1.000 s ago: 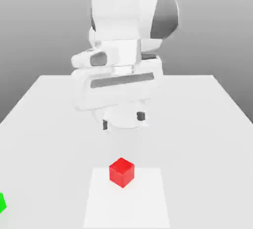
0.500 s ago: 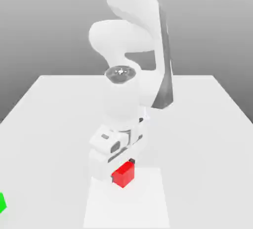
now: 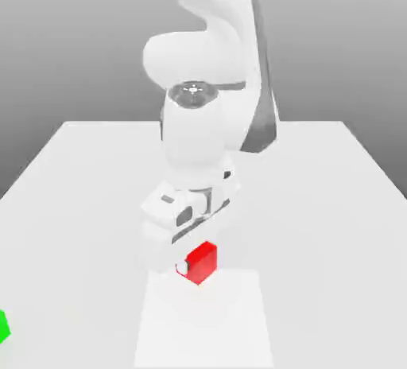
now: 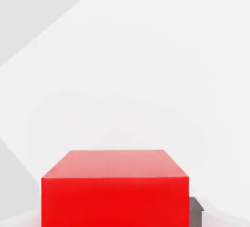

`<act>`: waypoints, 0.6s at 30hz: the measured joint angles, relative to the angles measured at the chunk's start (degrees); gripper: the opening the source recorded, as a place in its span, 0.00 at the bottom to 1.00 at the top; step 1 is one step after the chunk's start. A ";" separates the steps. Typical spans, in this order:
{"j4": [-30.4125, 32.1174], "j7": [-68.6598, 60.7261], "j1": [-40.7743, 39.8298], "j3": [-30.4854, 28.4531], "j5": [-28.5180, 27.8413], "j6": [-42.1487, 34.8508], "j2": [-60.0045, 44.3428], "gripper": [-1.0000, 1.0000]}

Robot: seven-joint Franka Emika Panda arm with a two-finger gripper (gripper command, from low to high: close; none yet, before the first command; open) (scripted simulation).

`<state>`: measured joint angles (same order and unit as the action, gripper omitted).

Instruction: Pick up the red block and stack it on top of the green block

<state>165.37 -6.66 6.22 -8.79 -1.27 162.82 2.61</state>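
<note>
Red block [image 3: 200, 262] sits between the fingers, looking just clear of the pale square patch [image 3: 238, 320] mid-table, the gripper [image 3: 191, 266] clamped on its sides. Grasp looks made; next comes a lift and carry toward the green block [image 3: 3, 326], well apart at the exterior view's left edge.

Open worktop [image 3: 318, 200] lies bare between the red block [image 3: 200, 262] and the green block [image 3: 3, 326], well apart at the exterior view's left edge, leaving an unobstructed path.
</note>
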 joint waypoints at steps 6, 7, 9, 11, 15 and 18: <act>-9.38 10.17 -7.42 -3.59 -1.24 -6.51 -3.61 0.00; -11.44 11.90 -8.59 -4.23 -0.89 -7.54 -4.74 0.00; -15.56 15.15 -10.64 -5.52 0.16 -9.55 -7.03 0.00; -19.67 18.11 -12.23 -6.87 1.62 -11.51 -9.34 0.00; -27.87 23.23 -15.47 -9.84 5.58 -15.29 -14.07 0.00; -34.00 26.59 -18.28 -11.84 9.19 -18.02 -17.69 0.00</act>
<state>131.37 19.94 -12.06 -20.64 7.92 144.80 -15.09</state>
